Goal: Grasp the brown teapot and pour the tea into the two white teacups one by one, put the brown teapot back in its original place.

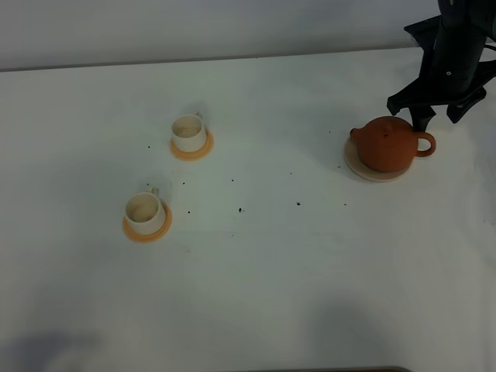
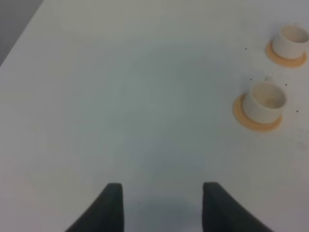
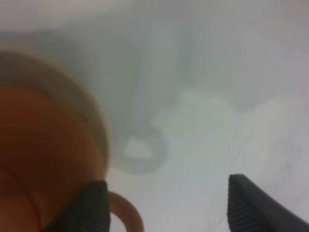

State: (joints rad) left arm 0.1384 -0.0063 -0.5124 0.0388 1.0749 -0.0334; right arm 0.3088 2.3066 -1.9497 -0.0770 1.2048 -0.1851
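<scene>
The round reddish-brown clay teapot (image 1: 390,144) sits on the flat pale beige disc (image 1: 358,167), on the right part of the white desk (image 1: 271,294). The right tool (image 1: 438,118) is open and holds nothing; it stands just beside the teapot's loop handle (image 1: 425,144). Well apart on the left are the far white teacup (image 1: 188,132) and the near white teacup (image 1: 144,209), each on a round orange saucer. The left tool (image 2: 163,208) is open over the desk.

I see a white desk (image 1: 248,294) dotted with tiny dark specks (image 1: 239,209), its far edge meeting a plain grey wall (image 1: 194,27).
</scene>
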